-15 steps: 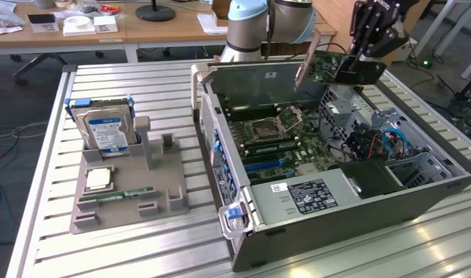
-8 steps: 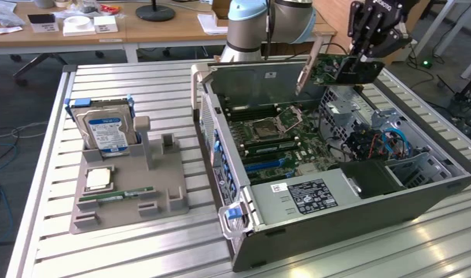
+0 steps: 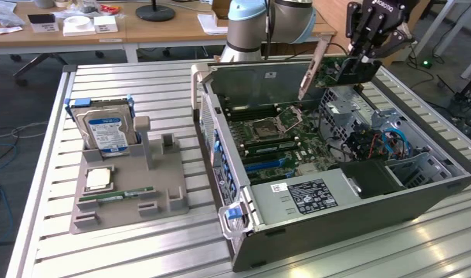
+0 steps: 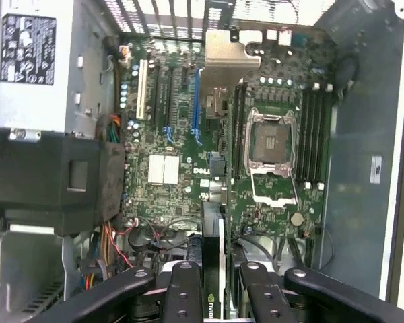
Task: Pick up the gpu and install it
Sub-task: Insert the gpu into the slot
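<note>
The gpu is a green card with a silver bracket at one end. It hangs in the air above the far corner of the open computer case, and my gripper is shut on its upper edge. In the wrist view the gpu shows edge-on between the black fingers, with my gripper high over the motherboard. The blue expansion slot and the white slot lie on the board, well apart from the card.
The motherboard carries an empty CPU socket and memory slots. A power supply and a black drive cage fill the case's near end. On the exterior view's left, a grey tray holds a hard drive, a CPU and a memory stick.
</note>
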